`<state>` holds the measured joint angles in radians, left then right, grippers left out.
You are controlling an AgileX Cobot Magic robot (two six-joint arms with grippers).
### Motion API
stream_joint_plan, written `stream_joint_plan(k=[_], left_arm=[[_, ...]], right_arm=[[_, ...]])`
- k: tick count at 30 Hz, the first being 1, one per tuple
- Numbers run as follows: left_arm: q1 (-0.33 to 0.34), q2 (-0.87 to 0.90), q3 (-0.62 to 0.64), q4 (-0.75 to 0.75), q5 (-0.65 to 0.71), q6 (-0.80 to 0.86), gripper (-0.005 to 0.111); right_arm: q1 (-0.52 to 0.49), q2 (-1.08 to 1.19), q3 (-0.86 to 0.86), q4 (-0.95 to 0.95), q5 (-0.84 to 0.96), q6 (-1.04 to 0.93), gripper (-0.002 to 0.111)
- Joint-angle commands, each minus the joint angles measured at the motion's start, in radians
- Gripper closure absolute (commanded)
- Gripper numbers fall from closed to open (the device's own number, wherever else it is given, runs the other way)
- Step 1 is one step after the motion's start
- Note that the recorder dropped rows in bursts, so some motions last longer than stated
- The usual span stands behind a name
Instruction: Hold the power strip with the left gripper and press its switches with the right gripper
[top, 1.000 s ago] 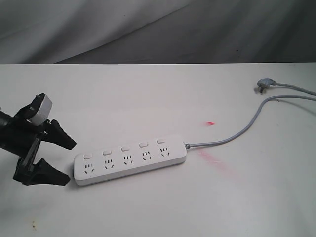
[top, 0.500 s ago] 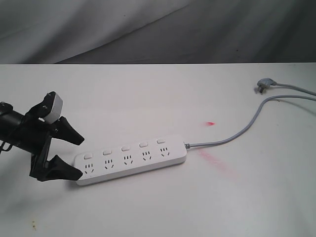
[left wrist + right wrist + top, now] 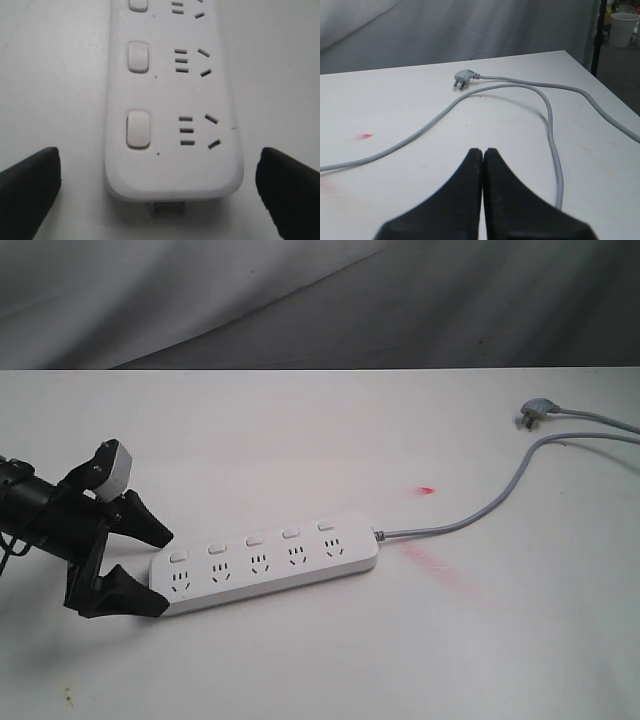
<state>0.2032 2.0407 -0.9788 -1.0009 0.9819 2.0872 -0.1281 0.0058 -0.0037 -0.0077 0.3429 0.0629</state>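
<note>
The white power strip lies flat on the white table, with a row of small white switches along its far side. My left gripper is open at the strip's left end. One finger stands on each side of that end, apart from it. In the left wrist view the strip's end and its nearest switches lie between the two black fingers, with bare table on both sides. My right gripper is shut on nothing above the table near the cord and does not show in the exterior view.
The strip's grey cord curves off to the right, and the grey plug lies at the far right. Red marks stain the table beside the cord. The table's right edge drops off, with a white bucket beyond.
My left gripper has moved right and slightly down, and its open fingers now flank the strip's left end. The strip and cord have not moved.
</note>
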Motion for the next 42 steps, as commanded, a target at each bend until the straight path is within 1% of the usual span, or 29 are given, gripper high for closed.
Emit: stream_joint_plan(k=[1, 4, 6, 10, 11, 12, 17, 32, 34, 35, 37, 38, 39, 42], left_arm=[[-0.007, -0.003, 0.001, -0.002, 0.000, 0.006, 0.008], [-0.007, -0.003, 0.001, -0.003, -0.020, 0.006, 0.009], [-0.007, -0.003, 0.001, -0.001, -0.028, 0.006, 0.016], [-0.007, 0.003, 0.001, 0.033, -0.031, 0.006, 0.045], [-0.007, 0.003, 0.001, 0.036, -0.024, 0.006, 0.049], [-0.007, 0.005, 0.001, 0.040, -0.014, 0.006, 0.050], [-0.007, 0.009, 0.001, 0.046, 0.006, 0.006, 0.050], [-0.007, 0.009, 0.001, 0.046, 0.006, 0.006, 0.050], [-0.007, 0.009, 0.001, 0.046, 0.006, 0.006, 0.050], [-0.007, 0.009, 0.001, 0.046, 0.006, 0.006, 0.050], [-0.007, 0.009, 0.001, 0.046, 0.006, 0.006, 0.050], [-0.007, 0.009, 0.001, 0.046, 0.006, 0.006, 0.050], [-0.007, 0.009, 0.001, 0.046, 0.006, 0.006, 0.050], [-0.007, 0.009, 0.001, 0.046, 0.006, 0.006, 0.050]], right_arm=[[-0.001, -0.006, 0.004, 0.002, -0.005, 0.001, 0.108], [-0.001, -0.006, 0.004, 0.002, -0.005, 0.001, 0.108], [-0.001, -0.006, 0.004, 0.002, -0.005, 0.001, 0.108], [-0.001, -0.006, 0.004, 0.002, -0.005, 0.001, 0.108], [-0.001, -0.006, 0.004, 0.002, -0.005, 0.001, 0.108], [-0.001, -0.006, 0.004, 0.002, -0.005, 0.001, 0.108], [-0.001, -0.006, 0.004, 0.002, -0.005, 0.001, 0.108], [-0.001, -0.006, 0.004, -0.003, -0.007, -0.006, 0.108], [-0.001, -0.006, 0.004, -0.100, -0.018, -0.017, 0.108], [-0.001, -0.006, 0.004, -0.117, -0.028, -0.017, 0.108], [-0.001, -0.006, 0.004, -0.141, -0.070, -0.017, 0.108], [-0.001, -0.006, 0.004, -0.157, -0.147, -0.017, 0.108], [-0.001, -0.006, 0.004, -0.180, -0.263, -0.017, 0.108], [-0.001, -0.006, 0.004, -0.180, -0.476, -0.017, 0.108]])
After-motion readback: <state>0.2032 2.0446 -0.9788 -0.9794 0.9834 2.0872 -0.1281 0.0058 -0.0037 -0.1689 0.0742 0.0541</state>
